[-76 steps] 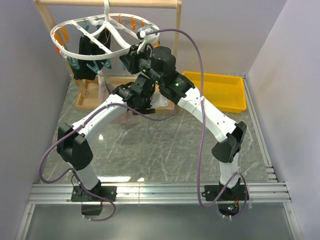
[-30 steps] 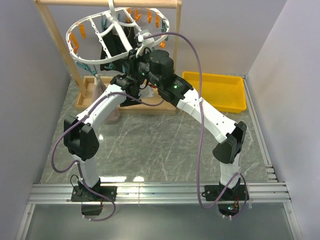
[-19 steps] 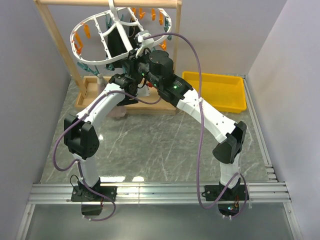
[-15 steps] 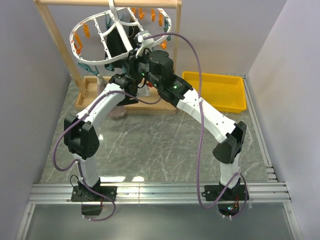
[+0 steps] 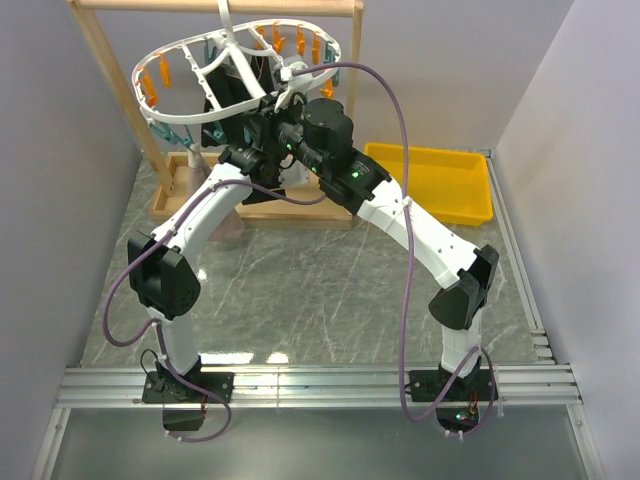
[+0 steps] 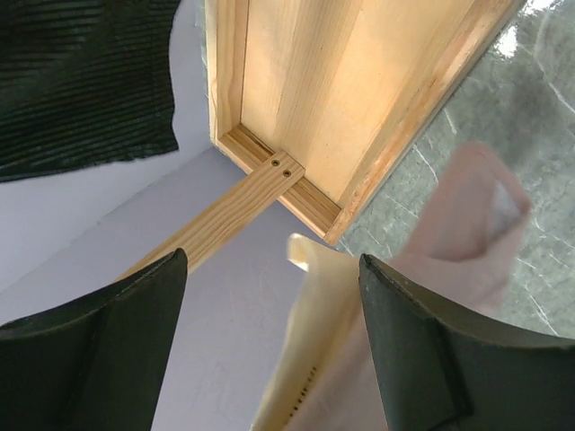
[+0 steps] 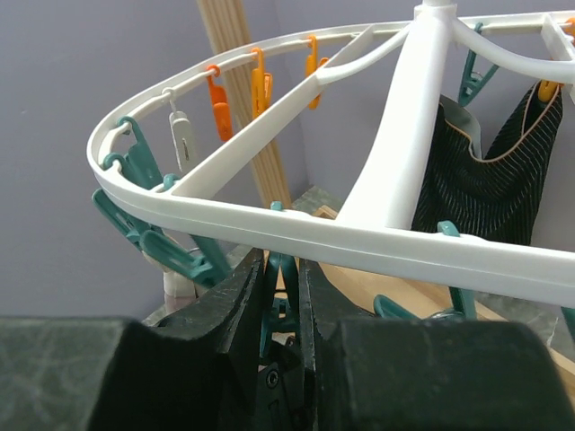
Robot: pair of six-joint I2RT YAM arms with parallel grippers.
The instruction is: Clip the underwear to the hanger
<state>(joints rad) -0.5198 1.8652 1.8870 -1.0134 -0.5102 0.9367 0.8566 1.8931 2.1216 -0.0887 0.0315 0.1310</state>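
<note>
The hanger (image 5: 190,52) is a white oval ring hanging from the wooden rack, with orange and teal clothespins; its rim fills the right wrist view (image 7: 269,229). My right gripper (image 5: 262,112) is under the rim, shut on a teal clothespin (image 7: 283,278). My left gripper (image 5: 238,158) is just below it with its jaws standing apart. The pink underwear (image 6: 449,233) and its beige waistband (image 6: 314,359) rise between the fingers against the right one, clear of the left one. Pink fabric (image 5: 229,226) hangs below the left arm.
A black garment (image 5: 235,85) hangs from the hanger and shows in the left wrist view (image 6: 81,81) and the right wrist view (image 7: 490,189). The wooden rack's post (image 5: 120,90) and base (image 6: 341,90) stand behind. A yellow bin (image 5: 435,185) sits at the right.
The left arm has risen toward the hanger. The ring swung and tilted, and over the last half second it has settled flatter while my right gripper shifted slightly right.
</note>
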